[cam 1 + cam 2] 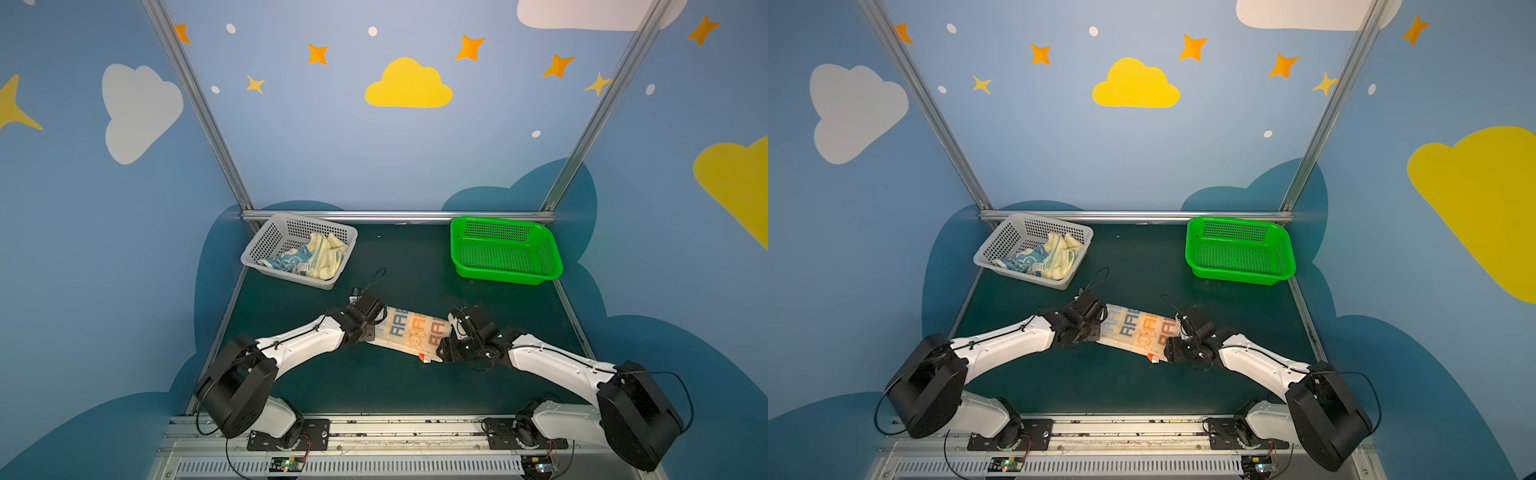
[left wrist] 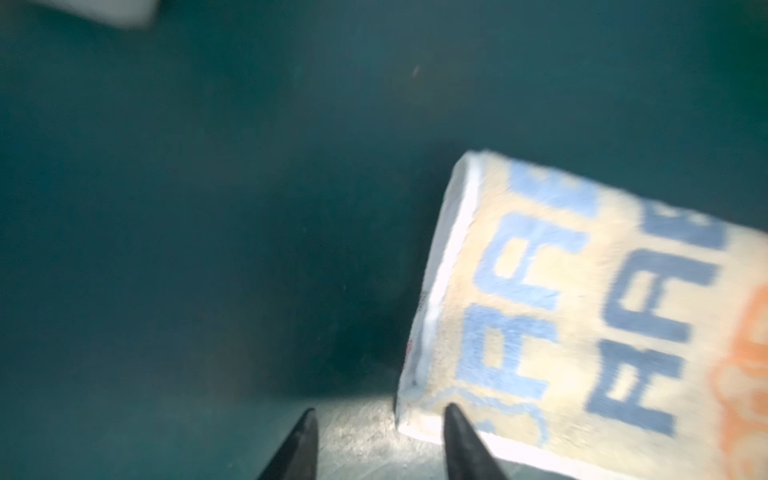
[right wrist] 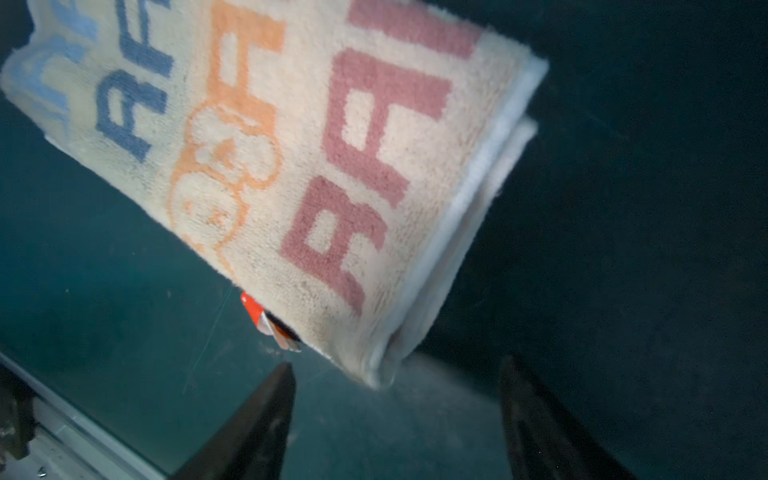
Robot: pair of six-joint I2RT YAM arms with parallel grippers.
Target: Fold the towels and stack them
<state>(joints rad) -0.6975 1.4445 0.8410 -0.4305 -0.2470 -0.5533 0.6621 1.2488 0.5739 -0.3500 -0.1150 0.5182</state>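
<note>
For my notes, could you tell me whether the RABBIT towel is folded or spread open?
Folded: the RABBIT towel is a narrow strip, and the right wrist view shows two layers at its end.

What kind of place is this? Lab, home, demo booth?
Most likely a lab robot cell for data collection, not a home: aluminium frame posts, cloud-print wall panels, and two robot arms bolted to a front rail.

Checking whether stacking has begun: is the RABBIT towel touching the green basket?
Apart. In both top views the RABBIT towel lies near the front, with bare dark mat between it and the green basket at the back.
</note>
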